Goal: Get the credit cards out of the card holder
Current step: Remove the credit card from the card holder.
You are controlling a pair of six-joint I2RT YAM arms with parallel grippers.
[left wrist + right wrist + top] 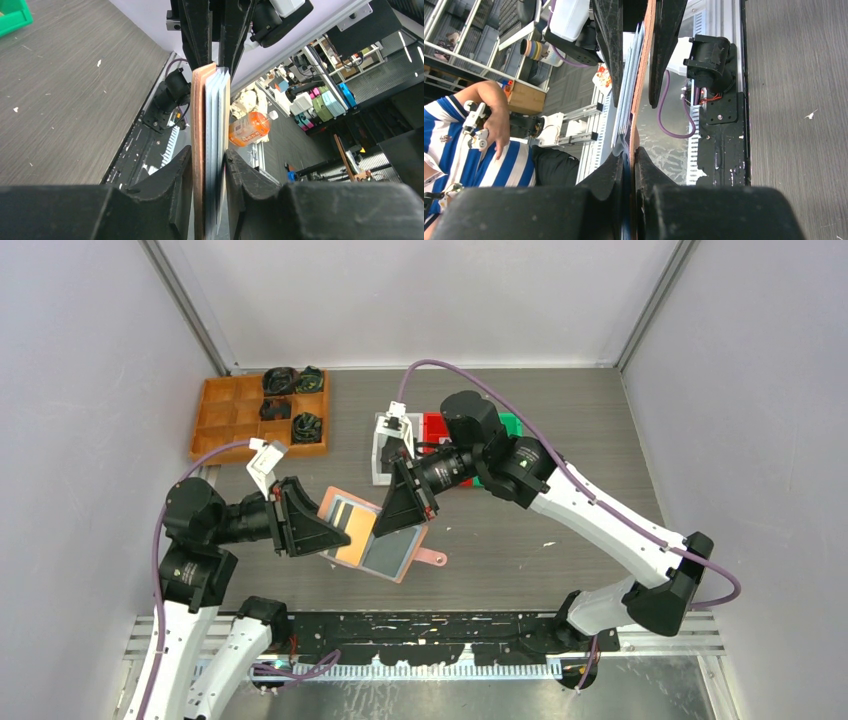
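A salmon-pink card holder [347, 548] hangs tilted above the table's near middle, held from the right side. An orange card [356, 531] and a grey card [394, 550] show on its face. My left gripper [318, 530] is closing on the holder's left end. In the left wrist view the holder [198, 150] is edge-on, with the pale cards [218, 125] beside it, both between my left gripper [207, 160] fingers. My right gripper [403, 508] is shut on the top right end. In the right wrist view the right gripper [629, 161] pinches the holder [644, 75] and the cards [629, 85] together.
A wooden compartment tray [215, 420] with several black items sits at the back left. A white bin [383, 458], a red bin [435, 428] and a green bin [511, 423] stand behind the right arm. The arm bases and a black rail [430, 625] line the near edge.
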